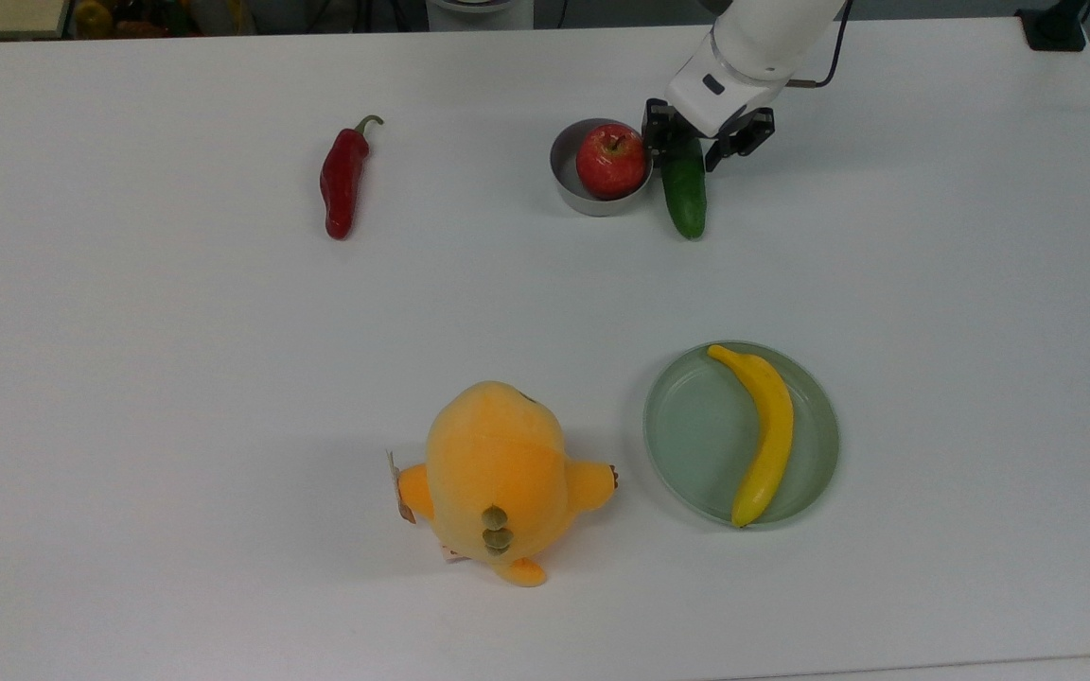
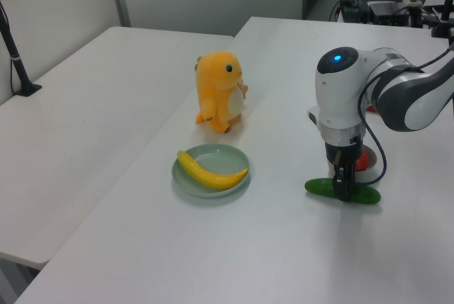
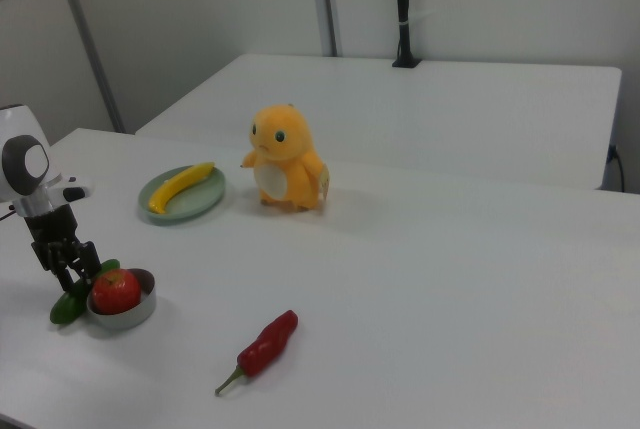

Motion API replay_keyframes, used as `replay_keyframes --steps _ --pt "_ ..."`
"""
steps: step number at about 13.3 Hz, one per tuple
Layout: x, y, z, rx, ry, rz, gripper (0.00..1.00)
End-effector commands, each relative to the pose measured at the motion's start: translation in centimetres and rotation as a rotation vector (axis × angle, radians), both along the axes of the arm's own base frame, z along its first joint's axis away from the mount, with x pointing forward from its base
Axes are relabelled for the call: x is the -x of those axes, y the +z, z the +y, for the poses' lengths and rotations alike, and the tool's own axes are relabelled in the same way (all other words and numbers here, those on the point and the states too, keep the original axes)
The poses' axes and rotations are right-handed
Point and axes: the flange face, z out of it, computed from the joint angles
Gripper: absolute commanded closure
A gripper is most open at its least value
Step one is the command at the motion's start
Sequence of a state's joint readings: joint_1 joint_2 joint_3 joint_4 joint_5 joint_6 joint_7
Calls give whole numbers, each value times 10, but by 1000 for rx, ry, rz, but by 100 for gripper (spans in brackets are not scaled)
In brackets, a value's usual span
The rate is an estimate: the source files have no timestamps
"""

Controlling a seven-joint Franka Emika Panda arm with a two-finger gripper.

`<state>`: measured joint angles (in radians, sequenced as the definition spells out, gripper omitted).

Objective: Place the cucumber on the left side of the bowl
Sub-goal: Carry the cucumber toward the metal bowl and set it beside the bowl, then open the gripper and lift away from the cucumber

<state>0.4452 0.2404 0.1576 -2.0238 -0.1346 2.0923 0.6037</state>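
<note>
gripper (image 1: pixel 684 151): we see it pointing down at the table, fingers opening around the cucumber near that one's far end in the top view; in the left view (image 2: pixel 342 187) it is at the cucumber's middle
cucumber (image 1: pixel 684 194): dark green, lying between the opening fingers; it runs from under the gripper toward the top view's bottom edge; in the left view (image 2: pixel 363 195) it lies level, on the table (image 1: pixel 176 331)
bowl (image 1: pixel 566 180): grey metal, just beside the gripper on the top view's left; the cucumber sits just beside its rim on the top view's right; contact we cannot tell; in the right view (image 3: pixel 130 312) the bowl stands just right of the gripper (image 3: pixel 68 271)
apple (image 1: pixel 611 160): red, inside the bowl, next to the gripper's fingers
chili pepper (image 1: pixel 342 178): red, well apart from the gripper, toward the top view's left
plate (image 1: pixel 687 435): pale green, well below the gripper in the top view; banana (image 1: pixel 765 430) lies in it
plush toy (image 1: pixel 496 478): orange, far from the gripper, to the plate's left in the top view
</note>
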Motion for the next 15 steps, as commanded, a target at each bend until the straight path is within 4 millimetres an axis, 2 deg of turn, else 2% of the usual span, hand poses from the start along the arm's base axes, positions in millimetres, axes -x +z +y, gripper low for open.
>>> replay_keyframes --steps 1,3,5,10,11,13,15 --pt "6 7 -6 14 21 -1 23" --pt "5 8 -6 13 20 -3 21" --pt "2 14 -2 3 22 -19 0" --pt "-26 67 13 -68 13 -124 0" --pt "-33 83 17 -89 8 -153 0" --pt "-53 106 7 -121 -23 -206 0" --pt "-76 117 -23 -139 -78 -254 0"
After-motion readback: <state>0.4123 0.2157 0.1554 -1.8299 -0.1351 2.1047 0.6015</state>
